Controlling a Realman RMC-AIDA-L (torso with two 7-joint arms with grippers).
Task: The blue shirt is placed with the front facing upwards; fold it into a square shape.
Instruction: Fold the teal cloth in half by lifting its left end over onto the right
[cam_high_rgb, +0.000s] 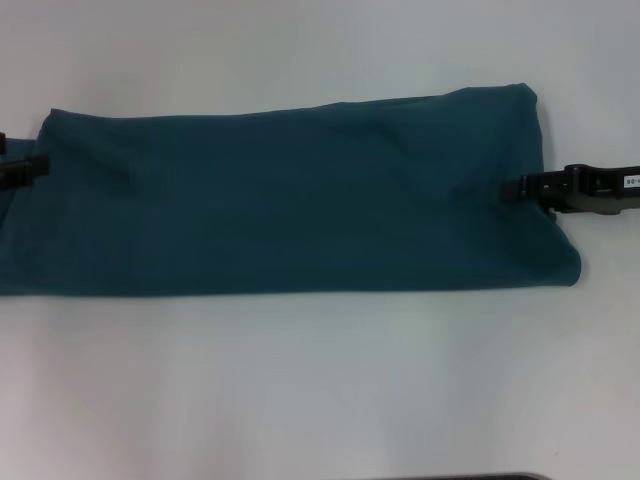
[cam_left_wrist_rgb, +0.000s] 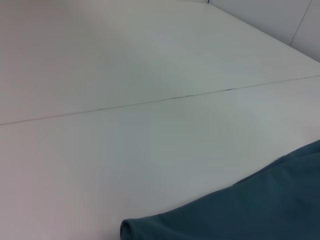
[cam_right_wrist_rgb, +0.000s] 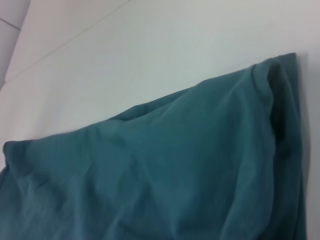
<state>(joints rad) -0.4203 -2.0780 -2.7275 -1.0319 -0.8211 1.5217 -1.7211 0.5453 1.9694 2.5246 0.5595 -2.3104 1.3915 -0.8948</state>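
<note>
1. The blue shirt (cam_high_rgb: 290, 195) lies flat on the white table (cam_high_rgb: 300, 390). It is already folded into a long band, and only its plain side shows.
2. The band's long way runs from the robot's left to its right, across the table.
3. The left gripper (cam_high_rgb: 40, 166) is at the left short end of the band, right at the cloth's edge. I cannot tell if its fingers are spread or pinching.
4. The right gripper (cam_high_rgb: 512, 188) is at the right short end, and its tip touches the cloth there. I cannot tell if it is pinching either.
5. Each arm is near its own end, so neither one is closer to the shirt as a whole.
6. I think the next fold brings one short end over toward the other, to make a square.
</note>
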